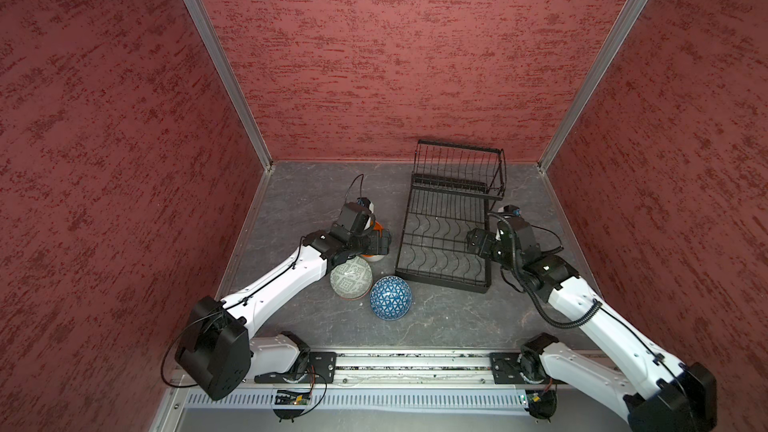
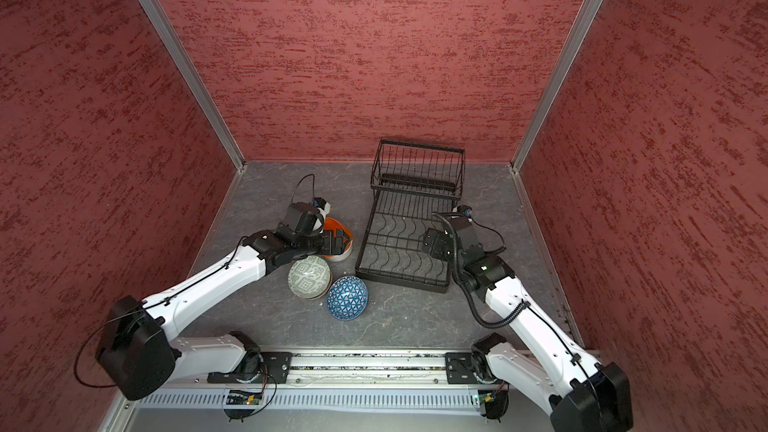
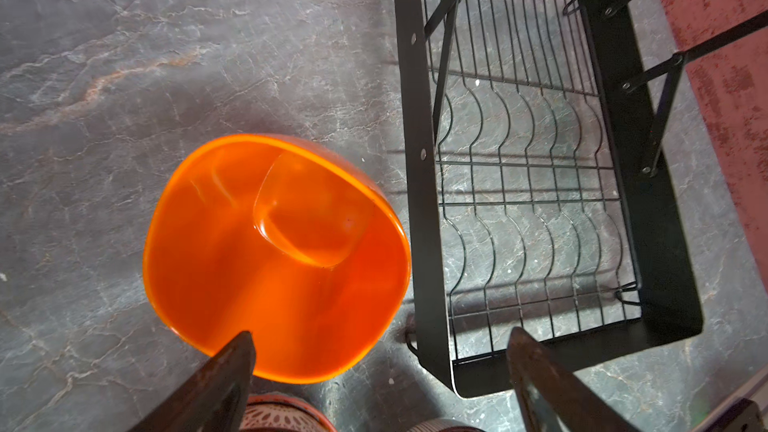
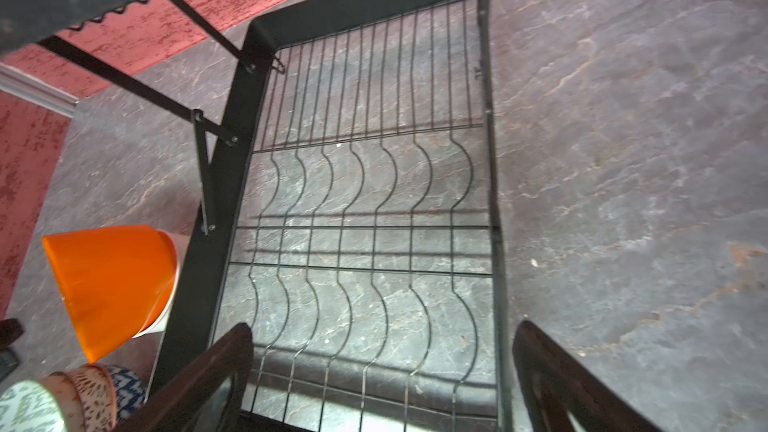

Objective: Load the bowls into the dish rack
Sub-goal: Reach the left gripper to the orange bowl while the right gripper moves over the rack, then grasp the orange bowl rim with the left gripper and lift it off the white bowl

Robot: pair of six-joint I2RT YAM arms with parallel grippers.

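Left pincer (image 3: 382, 332) is gaping open, one finger (image 3: 224, 376) overlapping the tilted orange bowl (image 3: 274, 259), which is sitting just beside the dish rack (image 3: 419, 201). Right pincer (image 4: 384, 326) is hovering open over that rack's near end

A lab robot test booth: red textured wall panels (image 1: 374, 56) in aluminium framing (image 1: 216, 60), two robot arms (image 1: 286, 274) on a base rail (image 1: 415, 363).
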